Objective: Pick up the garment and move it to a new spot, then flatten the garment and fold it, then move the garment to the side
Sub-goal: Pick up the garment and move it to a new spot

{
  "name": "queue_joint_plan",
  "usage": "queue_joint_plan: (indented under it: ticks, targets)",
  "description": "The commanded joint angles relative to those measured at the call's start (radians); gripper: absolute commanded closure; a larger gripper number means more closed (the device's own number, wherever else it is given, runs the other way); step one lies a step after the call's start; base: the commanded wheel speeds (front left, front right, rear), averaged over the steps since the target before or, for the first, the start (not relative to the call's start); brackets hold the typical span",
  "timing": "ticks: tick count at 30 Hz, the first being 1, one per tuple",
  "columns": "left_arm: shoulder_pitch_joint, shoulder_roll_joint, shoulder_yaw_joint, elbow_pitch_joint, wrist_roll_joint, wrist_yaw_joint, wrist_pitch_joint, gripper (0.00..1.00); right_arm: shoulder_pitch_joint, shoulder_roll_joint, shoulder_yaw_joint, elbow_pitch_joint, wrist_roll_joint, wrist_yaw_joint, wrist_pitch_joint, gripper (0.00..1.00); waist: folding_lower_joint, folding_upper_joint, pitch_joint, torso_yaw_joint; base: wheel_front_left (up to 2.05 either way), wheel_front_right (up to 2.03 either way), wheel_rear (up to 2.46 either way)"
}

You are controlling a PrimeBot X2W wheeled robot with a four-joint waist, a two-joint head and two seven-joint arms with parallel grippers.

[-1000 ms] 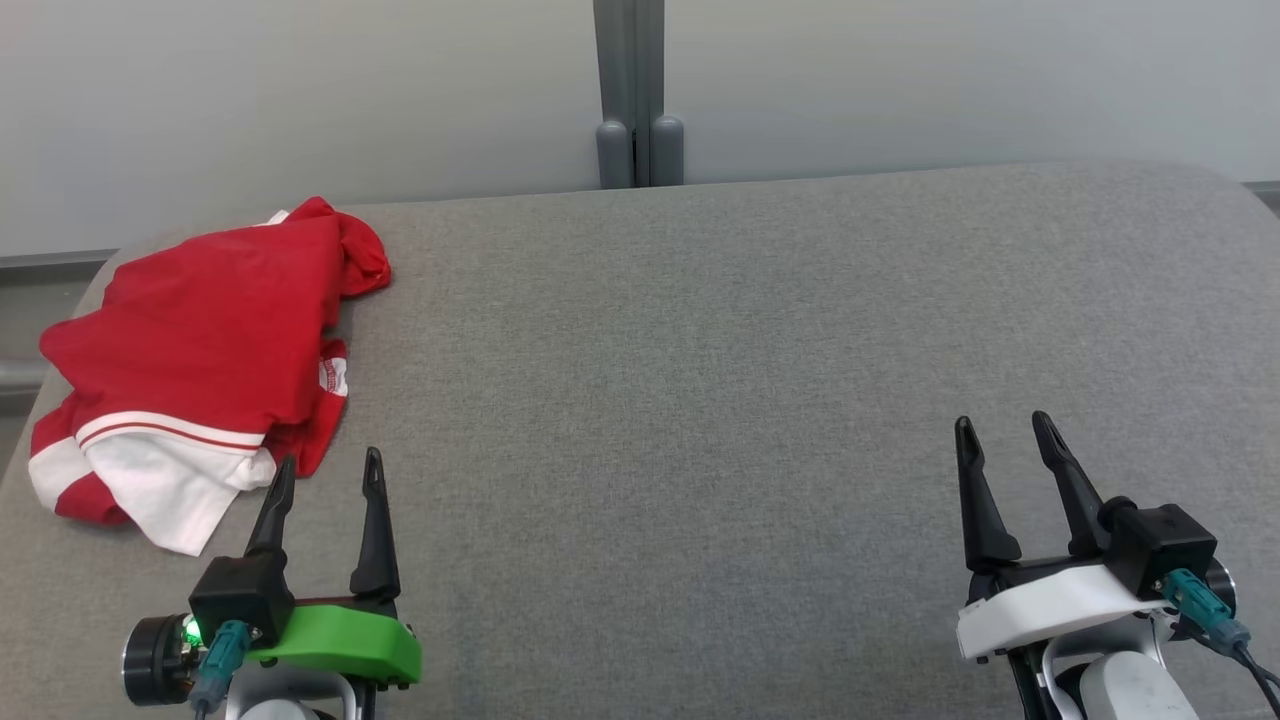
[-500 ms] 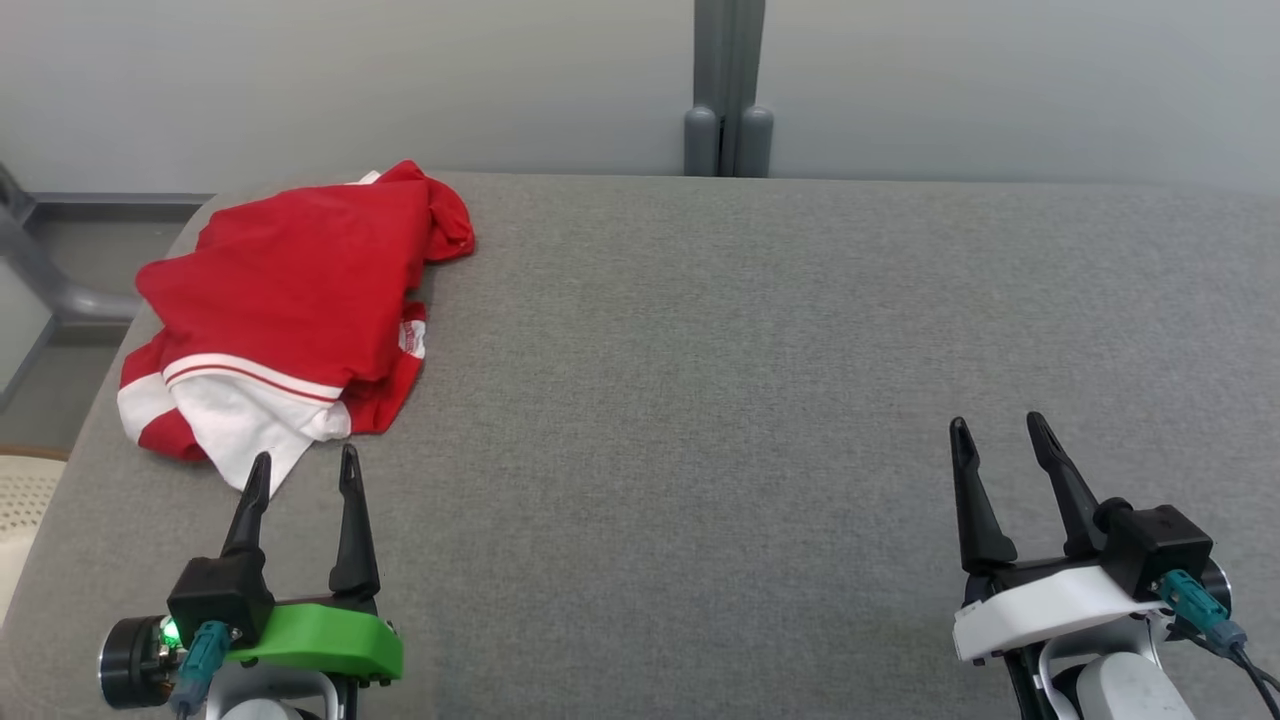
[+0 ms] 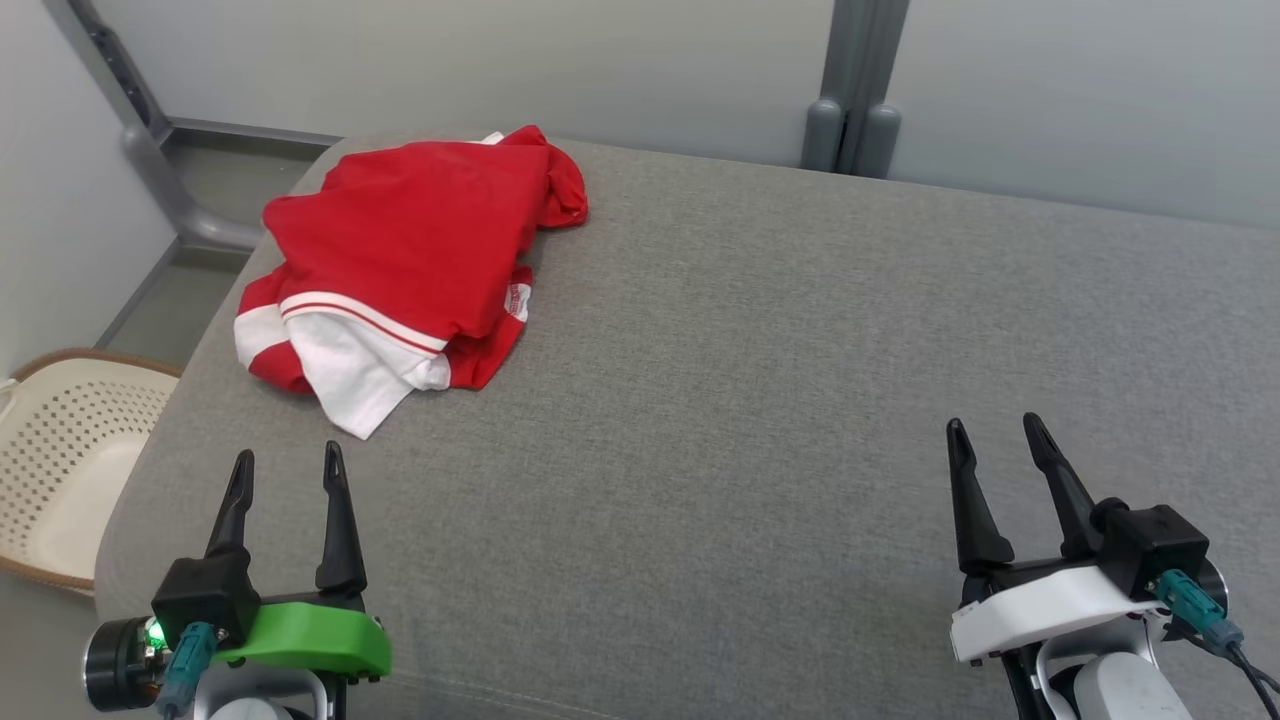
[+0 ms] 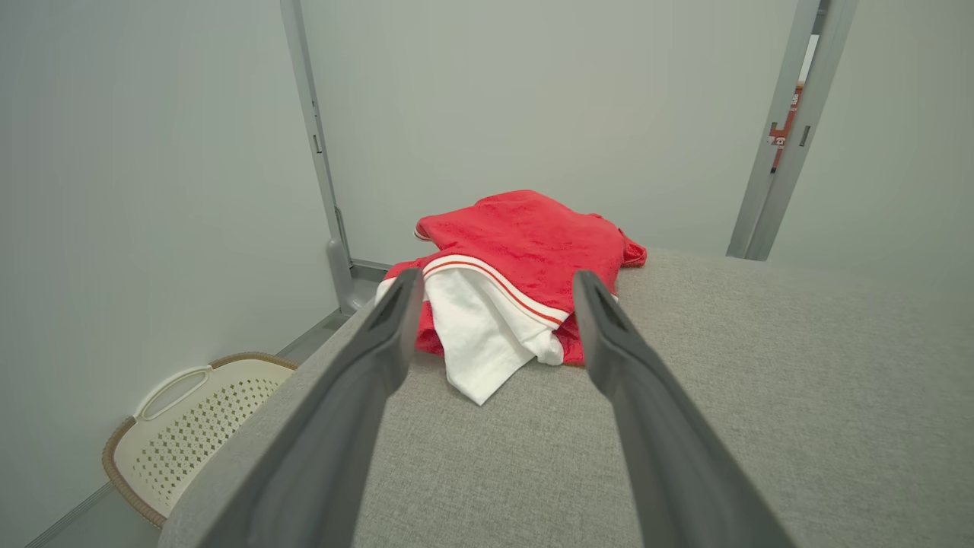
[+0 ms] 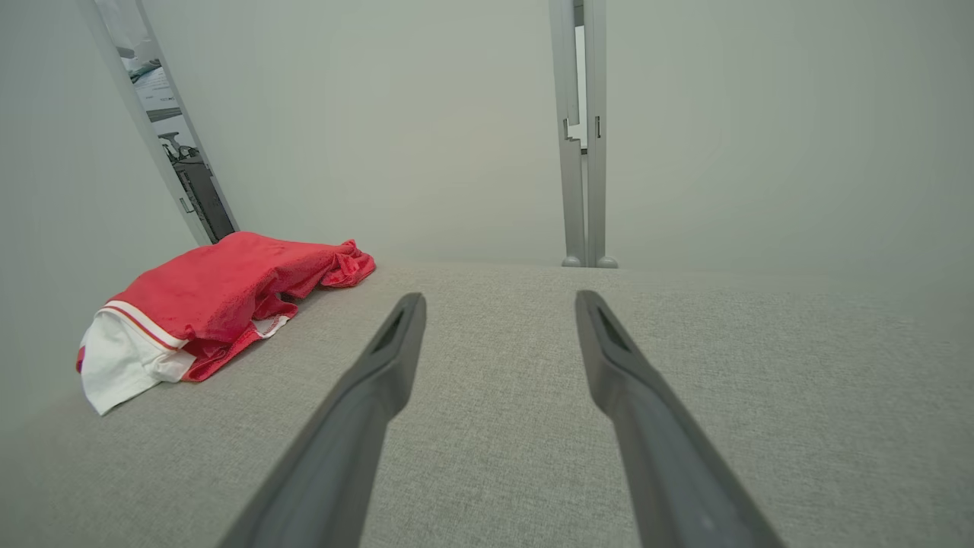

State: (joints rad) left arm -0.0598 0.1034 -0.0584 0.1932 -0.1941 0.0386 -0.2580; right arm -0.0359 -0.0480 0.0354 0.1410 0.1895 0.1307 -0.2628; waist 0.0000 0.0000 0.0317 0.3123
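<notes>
2 grippers (image 3: 286, 452) (image 3: 994, 422) open, garment (image 3: 420, 240) bunched, prob. shirt.

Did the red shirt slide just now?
No. The red shirt sits at the far left corner of the table as before, equally far from the grey post; the camera turned.

Soft, even light filled the scene, bright without glare and with no single source evident. The bench (image 3: 750, 400) showed its grey weave evenly lit out to its far edge. The red garment (image 3: 400, 240) cast only a thin, faint shadow along its near hem, and its folds held darker creases. The head view was sharp throughout. A small green lamp (image 3: 153, 630) glowed at the base of the left gripper (image 3: 285, 465). In the left wrist view the wide lens leaned the wall posts (image 4: 784, 137) outward. The fingers (image 4: 380, 358) went soft and blurred toward the bottom edge.
</notes>
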Motion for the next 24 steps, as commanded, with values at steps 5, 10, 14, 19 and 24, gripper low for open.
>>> queue_joint_plan:
  ticks: [5, 10, 14, 19, 24]
  targets:
    - [0.005, 0.01, 0.007, -0.007, -0.004, 0.005, -0.007, 0.0, -0.003, -0.004, 0.003, 0.002, 0.006, 0.0, -0.003, 0.0, 0.0, 0.0, 0.003, 0.07, 0.0, 0.0, 0.0]
    - [0.009, 0.012, 0.01, -0.01, -0.007, 0.006, -0.008, 0.0, 0.0, -0.004, 0.005, 0.002, 0.011, 0.0, -0.003, 0.0, 0.0, 0.0, 0.001, 0.102, 0.0, 0.0, 0.0]
    - [0.014, 0.016, 0.014, -0.011, -0.009, 0.007, -0.007, 0.0, -0.001, -0.004, 0.008, 0.007, 0.015, 0.0, -0.003, 0.0, 0.0, 0.0, -0.002, 0.122, 0.0, 0.0, 0.0]
    - [0.019, 0.018, 0.02, -0.015, -0.014, 0.01, -0.008, 0.0, -0.001, -0.004, 0.016, 0.01, 0.018, 0.0, -0.003, 0.0, 0.0, 0.0, -0.003, 0.134, 0.0, 0.0, 0.0]
    - [0.024, 0.016, 0.024, -0.017, -0.015, 0.013, -0.008, 0.0, -0.006, -0.004, 0.02, 0.015, 0.017, 0.0, -0.003, 0.0, 0.0, 0.0, -0.004, 0.131, 0.0, 0.0, 0.0]
